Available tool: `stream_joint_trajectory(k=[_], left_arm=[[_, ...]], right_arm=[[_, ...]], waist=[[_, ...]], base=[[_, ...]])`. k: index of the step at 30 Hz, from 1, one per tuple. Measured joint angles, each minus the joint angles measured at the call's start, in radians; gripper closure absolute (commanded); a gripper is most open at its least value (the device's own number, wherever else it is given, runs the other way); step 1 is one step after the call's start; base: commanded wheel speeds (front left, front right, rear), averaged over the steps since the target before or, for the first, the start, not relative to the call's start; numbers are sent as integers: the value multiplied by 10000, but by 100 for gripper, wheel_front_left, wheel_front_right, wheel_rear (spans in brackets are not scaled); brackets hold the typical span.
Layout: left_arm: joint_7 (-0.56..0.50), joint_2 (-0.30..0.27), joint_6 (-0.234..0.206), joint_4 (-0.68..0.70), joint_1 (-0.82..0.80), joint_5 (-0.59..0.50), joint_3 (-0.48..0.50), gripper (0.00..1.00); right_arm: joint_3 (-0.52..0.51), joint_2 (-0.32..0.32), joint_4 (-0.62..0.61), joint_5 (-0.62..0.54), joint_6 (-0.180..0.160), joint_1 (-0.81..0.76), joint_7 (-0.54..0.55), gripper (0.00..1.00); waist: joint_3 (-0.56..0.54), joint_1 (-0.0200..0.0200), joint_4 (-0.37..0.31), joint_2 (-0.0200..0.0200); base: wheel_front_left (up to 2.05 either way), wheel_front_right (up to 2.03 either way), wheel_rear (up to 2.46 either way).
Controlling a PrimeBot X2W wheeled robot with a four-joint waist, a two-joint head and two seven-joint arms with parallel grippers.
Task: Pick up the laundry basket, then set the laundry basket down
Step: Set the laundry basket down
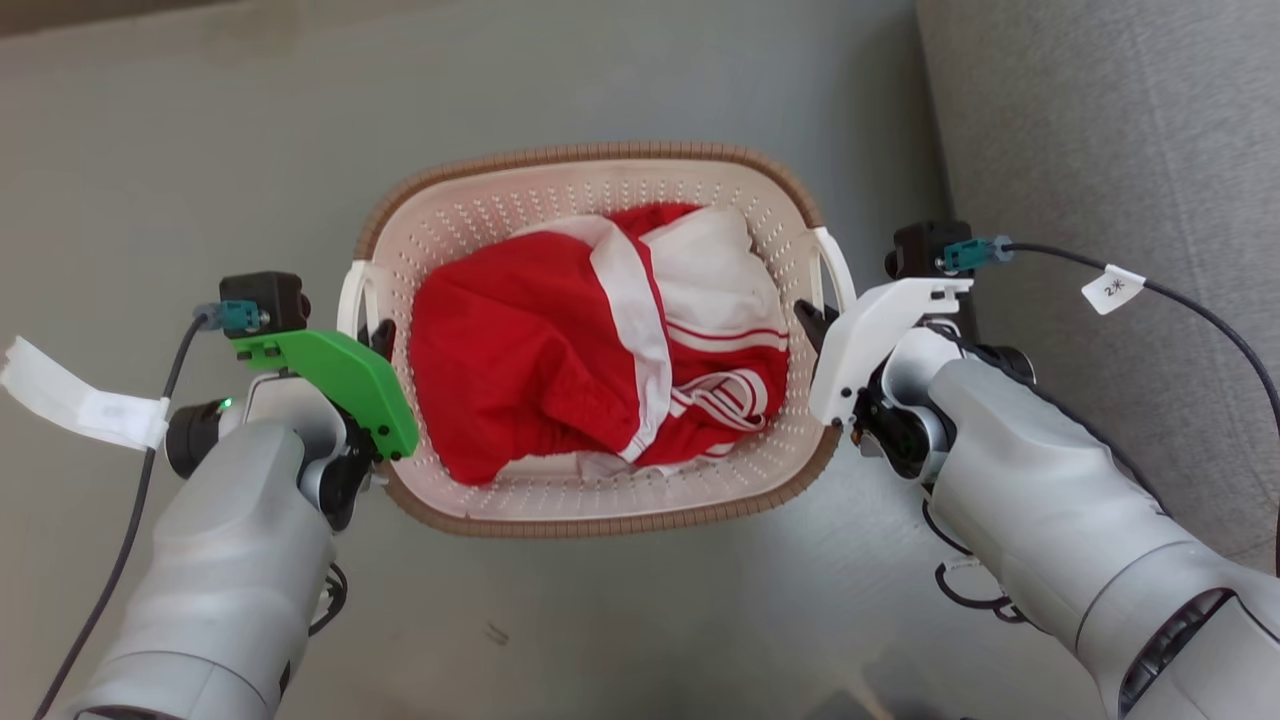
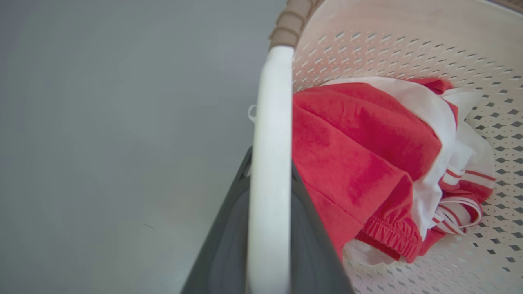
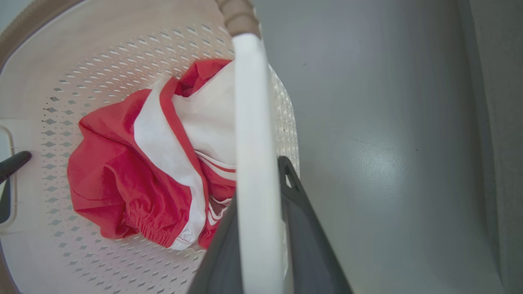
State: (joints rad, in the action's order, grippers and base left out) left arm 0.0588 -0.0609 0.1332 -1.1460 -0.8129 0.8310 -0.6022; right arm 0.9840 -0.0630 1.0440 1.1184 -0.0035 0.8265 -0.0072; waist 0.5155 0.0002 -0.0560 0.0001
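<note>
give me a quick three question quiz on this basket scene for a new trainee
1. True or false: the laundry basket is empty.
2. Pick one: which tool is closed around a white side handle? A) left tool alone B) right tool alone C) both
3. Fill in: the clothes in the basket are red and ____.
Key: 1 false; 2 C; 3 white

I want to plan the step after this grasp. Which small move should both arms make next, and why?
Probably lower both arms together, evenly. The left gripper and right gripper are shut on the side handles of the laundry basket, which holds loose red clothes.
</note>
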Motion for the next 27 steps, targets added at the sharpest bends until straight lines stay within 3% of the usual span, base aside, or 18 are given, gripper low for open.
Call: stream_joint_trajectory(k=[15,27], left_arm=[[435,-136,0,67,-730,0,117,100],[167,-121,0,-8,-1153,2,-69,100]], right_arm=[[38,0,-4,-27,0,759,-646,100],[123,0,219,-25,-69,1136,-715,100]], waist=[[1495,-1,208,0],[2352,0,282,0]], base=[[0,0,0],[0,0,0]])
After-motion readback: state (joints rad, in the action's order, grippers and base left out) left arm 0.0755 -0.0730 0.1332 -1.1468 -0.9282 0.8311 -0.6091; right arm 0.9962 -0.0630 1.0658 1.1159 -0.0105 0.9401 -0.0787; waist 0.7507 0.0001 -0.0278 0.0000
